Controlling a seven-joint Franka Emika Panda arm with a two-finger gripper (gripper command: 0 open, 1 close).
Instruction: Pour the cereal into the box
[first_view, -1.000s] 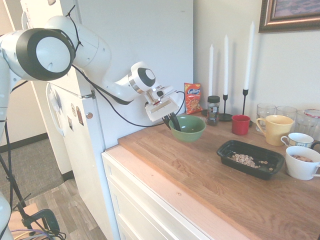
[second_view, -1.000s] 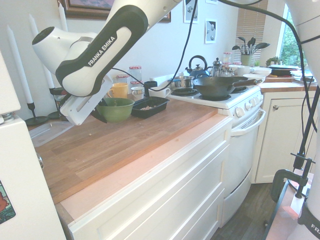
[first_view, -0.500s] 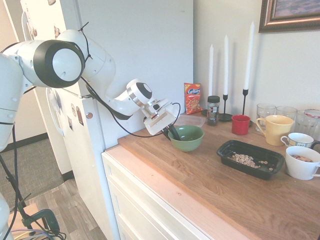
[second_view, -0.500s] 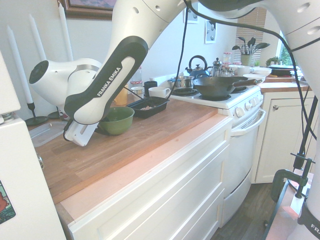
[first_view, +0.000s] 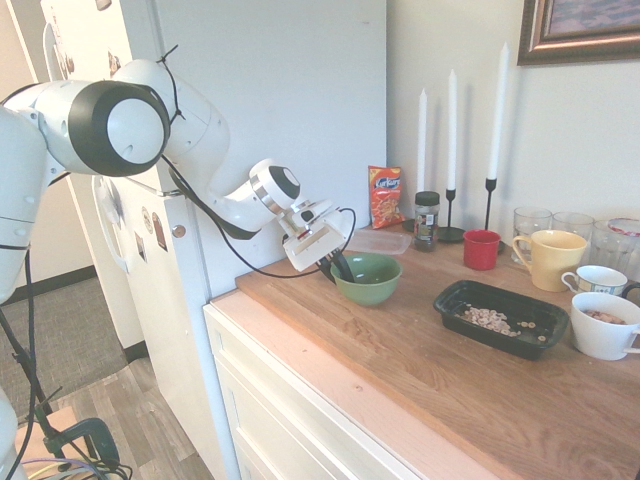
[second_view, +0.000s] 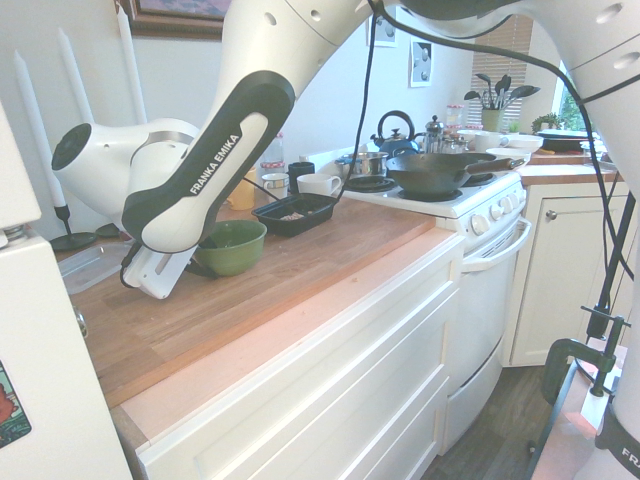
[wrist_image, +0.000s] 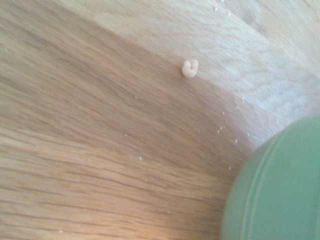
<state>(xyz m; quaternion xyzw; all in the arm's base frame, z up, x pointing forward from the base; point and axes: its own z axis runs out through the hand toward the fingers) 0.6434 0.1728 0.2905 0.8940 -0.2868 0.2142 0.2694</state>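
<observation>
The cereal (first_view: 490, 320) lies as a small heap of pale rings inside the box (first_view: 447, 296), a shallow black tray at the right of the wooden counter. In the second exterior view the box (second_view: 322, 205) sits beyond the bowl, with the cereal (second_view: 294, 215) in it. A green bowl (first_view: 372, 280) stands upright on the counter to the left of the box. My gripper (first_view: 338, 266) is shut on the bowl's left rim. The wrist view shows the green bowl (wrist_image: 280, 190) and one stray cereal piece (wrist_image: 189, 68) on the wood.
Along the back wall stand white candles (first_view: 452, 120), an orange snack packet (first_view: 384, 196), a spice jar (first_view: 427, 219), a red cup (first_view: 481, 249), a yellow mug (first_view: 550, 257), white cups (first_view: 603, 325) and glasses. A clear flat container (first_view: 378, 240) lies behind the bowl. A stove (second_view: 440, 190) adjoins the counter.
The bowl has come down from a raised, tilted pose to rest level on the counter. The arm dropped with it.
</observation>
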